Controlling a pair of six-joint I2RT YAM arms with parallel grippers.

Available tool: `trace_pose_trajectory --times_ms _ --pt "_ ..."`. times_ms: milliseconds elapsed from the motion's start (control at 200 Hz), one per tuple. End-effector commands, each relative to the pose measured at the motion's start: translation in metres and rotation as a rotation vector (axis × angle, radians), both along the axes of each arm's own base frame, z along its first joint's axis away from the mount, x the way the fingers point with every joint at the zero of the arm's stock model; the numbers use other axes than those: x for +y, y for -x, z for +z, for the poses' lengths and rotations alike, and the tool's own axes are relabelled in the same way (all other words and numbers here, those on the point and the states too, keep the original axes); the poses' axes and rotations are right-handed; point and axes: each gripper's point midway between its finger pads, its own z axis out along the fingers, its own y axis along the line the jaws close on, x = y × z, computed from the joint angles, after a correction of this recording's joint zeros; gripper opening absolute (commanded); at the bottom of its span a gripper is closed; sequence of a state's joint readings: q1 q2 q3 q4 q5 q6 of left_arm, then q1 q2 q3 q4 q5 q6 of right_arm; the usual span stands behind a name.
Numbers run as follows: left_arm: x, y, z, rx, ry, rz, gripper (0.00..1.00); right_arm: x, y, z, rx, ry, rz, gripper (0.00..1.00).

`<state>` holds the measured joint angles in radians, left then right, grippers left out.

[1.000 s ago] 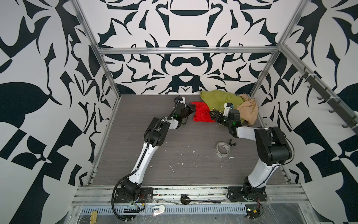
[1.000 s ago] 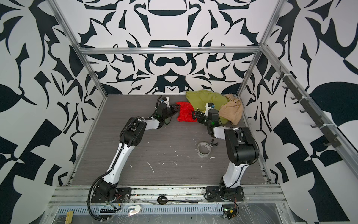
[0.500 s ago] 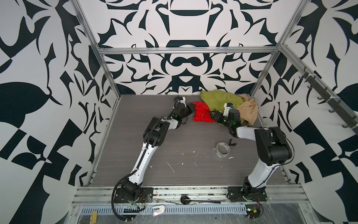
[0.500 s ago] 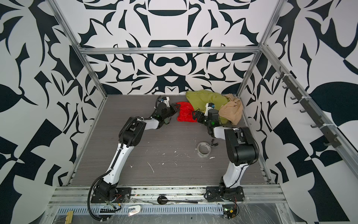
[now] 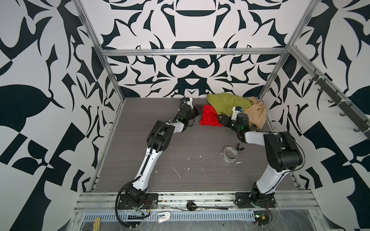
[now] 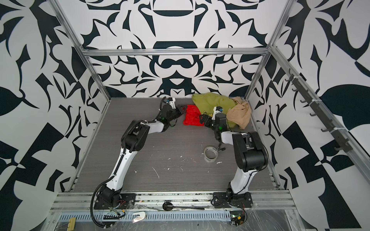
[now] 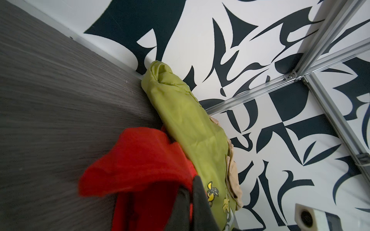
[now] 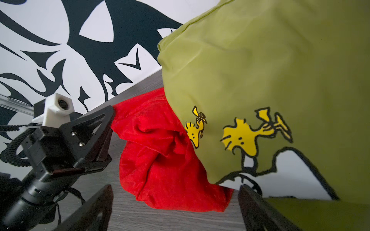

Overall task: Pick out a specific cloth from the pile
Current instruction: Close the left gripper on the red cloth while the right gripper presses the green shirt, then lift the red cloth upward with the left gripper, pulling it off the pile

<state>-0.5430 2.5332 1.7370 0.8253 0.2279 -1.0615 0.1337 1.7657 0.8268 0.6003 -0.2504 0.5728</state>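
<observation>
The pile lies in the far right corner: an olive-green shirt (image 5: 226, 102) with yellow birds (image 8: 240, 138), a beige garment (image 5: 257, 114) and the red cloth (image 5: 209, 117), which spreads out from under the green shirt onto the table. My left gripper (image 5: 200, 109) is shut on the red cloth (image 7: 140, 160) at its left upper edge, and a sliver of red shows between the fingers (image 7: 200, 200). My right gripper (image 5: 221, 118) stands open at the cloth's right side. Its fingers (image 8: 96, 206) straddle the near edge of the red cloth (image 8: 160, 150) without touching it.
A roll of tape (image 5: 230, 155) and a small black clip (image 5: 239, 148) lie on the grey table (image 5: 160, 120) in front of the right arm. The back wall and the metal frame post (image 5: 270, 80) stand close behind the pile. White scraps dot the table's front.
The left jaws closed the last bit onto the red cloth's edge. The left arm has shifted slightly, the right arm has hardly moved, and the right gripper stays open.
</observation>
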Motion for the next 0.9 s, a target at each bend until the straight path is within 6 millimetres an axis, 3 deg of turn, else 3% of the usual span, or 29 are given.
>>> trace_pose_trajectory --times_ms 0,900 --pt "-0.004 0.007 0.052 -0.094 0.052 -0.017 0.0 0.001 -0.005 0.032 -0.092 -0.011 -0.006 0.99" --pt "-0.027 0.025 0.12 -0.221 0.113 -0.065 0.0 -0.001 -0.002 0.039 -0.11 -0.002 -0.017 0.99"
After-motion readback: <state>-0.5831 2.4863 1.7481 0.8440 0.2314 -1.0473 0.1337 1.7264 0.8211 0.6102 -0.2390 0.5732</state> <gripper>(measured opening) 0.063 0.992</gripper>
